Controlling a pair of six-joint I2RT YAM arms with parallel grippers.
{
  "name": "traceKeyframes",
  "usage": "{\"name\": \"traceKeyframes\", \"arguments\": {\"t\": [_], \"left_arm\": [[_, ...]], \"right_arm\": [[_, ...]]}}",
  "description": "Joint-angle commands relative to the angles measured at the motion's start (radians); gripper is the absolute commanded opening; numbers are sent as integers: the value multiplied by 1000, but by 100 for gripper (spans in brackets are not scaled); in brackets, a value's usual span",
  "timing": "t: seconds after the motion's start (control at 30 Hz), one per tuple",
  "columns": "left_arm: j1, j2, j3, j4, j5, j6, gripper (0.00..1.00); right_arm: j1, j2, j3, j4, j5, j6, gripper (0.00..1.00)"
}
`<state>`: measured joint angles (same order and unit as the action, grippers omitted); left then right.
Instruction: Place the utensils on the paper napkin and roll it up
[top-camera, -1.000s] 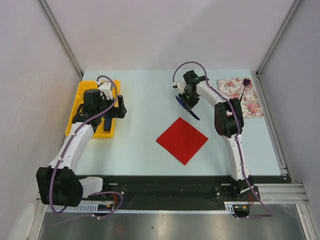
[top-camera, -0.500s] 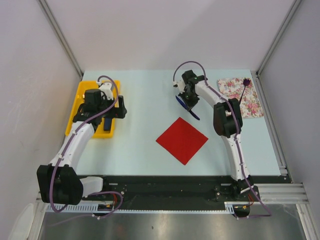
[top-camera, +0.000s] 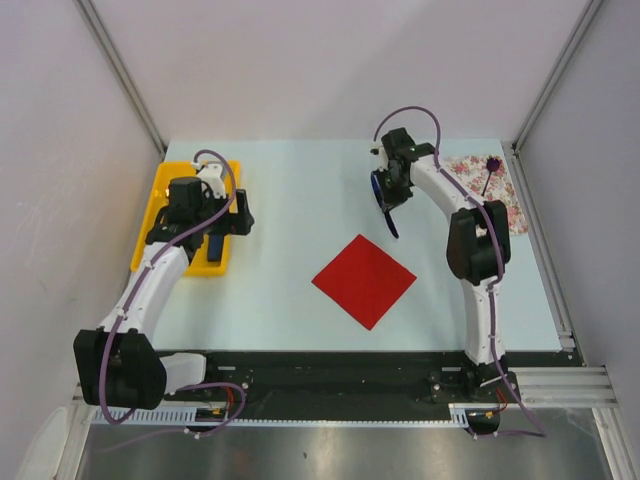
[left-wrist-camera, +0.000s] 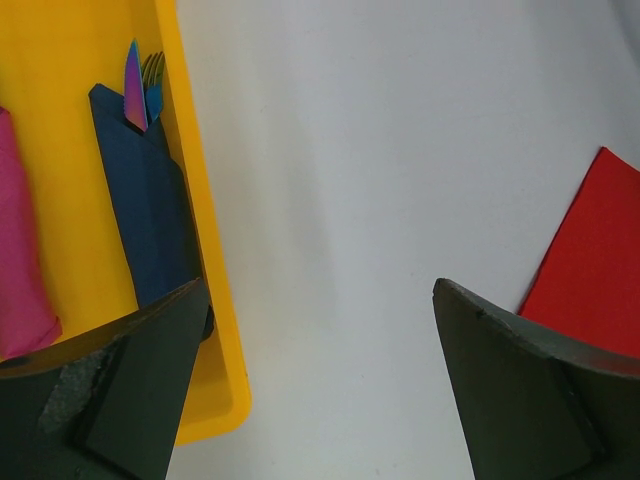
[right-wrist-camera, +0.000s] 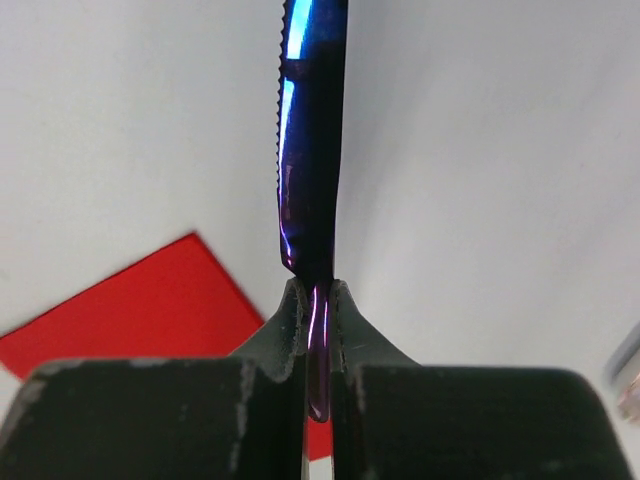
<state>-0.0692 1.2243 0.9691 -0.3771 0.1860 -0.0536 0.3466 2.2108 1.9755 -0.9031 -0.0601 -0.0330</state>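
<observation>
The right tool (right-wrist-camera: 318, 300) pinches a dark blue knife (right-wrist-camera: 312, 140), its blade lying far-to-near. The red napkin (top-camera: 364, 280) lies on the worktop (top-camera: 290, 190) near-left of it, nearer this arm. The left tool (left-wrist-camera: 320, 300) gapes wide over the yellow tray (left-wrist-camera: 205, 250).

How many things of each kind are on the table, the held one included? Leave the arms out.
Flat sheets: 2 (red napkin, flowered sheet)
Loose utensils: 2 (knife in the shut right pincer, purple-tipped piece on the flowered sheet)
Trays: 1 (yellow tray)
Bundles in the tray: 2 (dark blue bundle, pink bundle)
Total: 7
</observation>
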Motion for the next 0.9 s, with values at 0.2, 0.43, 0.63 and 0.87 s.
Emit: {"name": "traceKeyframes", "arguments": {"t": [0.2,0.43,0.63,0.87], "left_arm": [[-1,-60,-16,29,4,-51,100],[-1,-120,-70,10,1,-68,100],[-1,-143,-83,1,3,-57,100],[-1,-144,-81,3,1,-54,100]], "right_arm": [[124,-292,-312,52,14,390,0],[215,-367,-497,193,59,485,0],[276,-353,-555,270,170,495,0],[282,-287,-509,262,226,504,0]]}}
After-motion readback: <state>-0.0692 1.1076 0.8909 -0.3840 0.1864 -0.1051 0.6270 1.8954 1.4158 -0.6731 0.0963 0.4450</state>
